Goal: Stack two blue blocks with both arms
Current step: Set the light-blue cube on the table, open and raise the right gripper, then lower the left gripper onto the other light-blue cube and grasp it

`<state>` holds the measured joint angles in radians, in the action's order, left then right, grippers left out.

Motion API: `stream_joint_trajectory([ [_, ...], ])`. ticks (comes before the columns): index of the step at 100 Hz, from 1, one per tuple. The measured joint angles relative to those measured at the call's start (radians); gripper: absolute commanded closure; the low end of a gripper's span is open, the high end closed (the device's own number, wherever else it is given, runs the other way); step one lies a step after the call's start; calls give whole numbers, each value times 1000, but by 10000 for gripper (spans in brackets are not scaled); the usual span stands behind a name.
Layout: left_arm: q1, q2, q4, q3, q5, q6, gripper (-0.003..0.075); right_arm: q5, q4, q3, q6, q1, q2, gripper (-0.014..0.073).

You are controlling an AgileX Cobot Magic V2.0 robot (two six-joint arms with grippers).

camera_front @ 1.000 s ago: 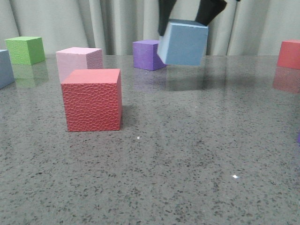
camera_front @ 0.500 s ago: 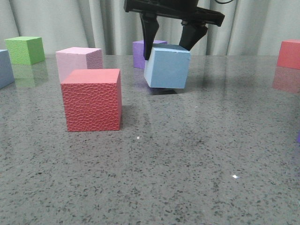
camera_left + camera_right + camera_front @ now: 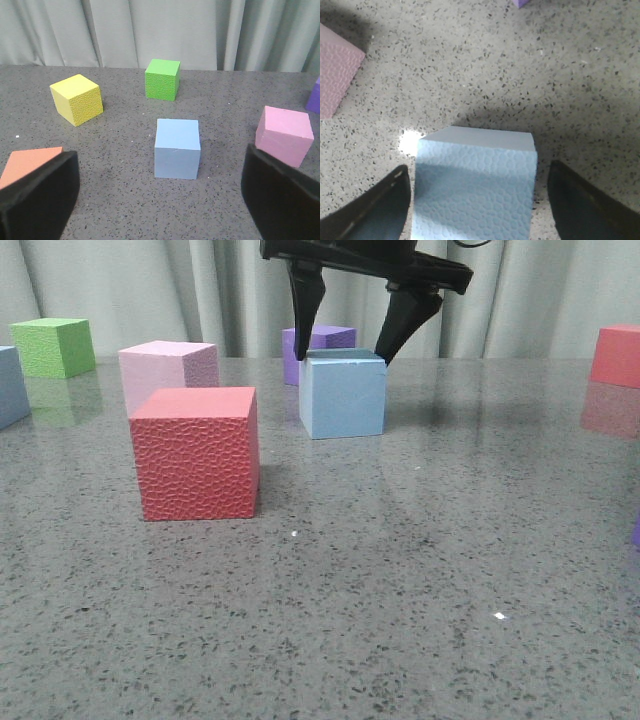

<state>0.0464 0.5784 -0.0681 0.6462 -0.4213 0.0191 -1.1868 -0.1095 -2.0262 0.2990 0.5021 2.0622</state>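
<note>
The pale sky blue block (image 3: 342,395) rests flat on the table, mid-back in the front view. My right gripper (image 3: 343,352) hangs just over it, open, with a black finger (image 3: 299,310) on each side and not pressing on it. In the right wrist view the block (image 3: 476,185) lies between the spread fingers (image 3: 377,210) of the right gripper (image 3: 480,212), with gaps on both sides. The duller blue block (image 3: 8,385) sits at the far left edge. It shows in the left wrist view (image 3: 177,148), ahead of my left gripper (image 3: 160,200), which is wide open and empty.
A red cube (image 3: 196,452) stands front left with a pink cube (image 3: 165,365) behind it. A green cube (image 3: 55,346), a purple cube (image 3: 320,338) and another red cube (image 3: 617,355) stand along the back. A yellow cube (image 3: 76,99) sits near the duller blue block.
My right gripper came down and leftward with the pale blue block, set it flat on the table and opened. The block no longer hangs tilted in the air.
</note>
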Motion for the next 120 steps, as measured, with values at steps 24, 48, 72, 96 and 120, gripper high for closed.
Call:
stream_joint_trajectory([
  [24, 0, 2, -7, 0, -19, 0, 104, -5, 11, 0, 6, 0, -31, 23],
  [48, 0, 63, -8, 31, -63, 0, 104, -48, 68, 34, 7, 0, -155, 24],
  [72, 0, 187, -8, 126, -127, 0, 104, 71, 77, 352, 7, 0, -418, 24],
  [96, 0, 361, -10, 276, -214, 0, 104, 294, 96, 746, 7, 0, -771, 24],
  [120, 0, 578, -49, 476, -347, 0, 104, 394, 145, 1014, 7, 0, -1079, 24],
])
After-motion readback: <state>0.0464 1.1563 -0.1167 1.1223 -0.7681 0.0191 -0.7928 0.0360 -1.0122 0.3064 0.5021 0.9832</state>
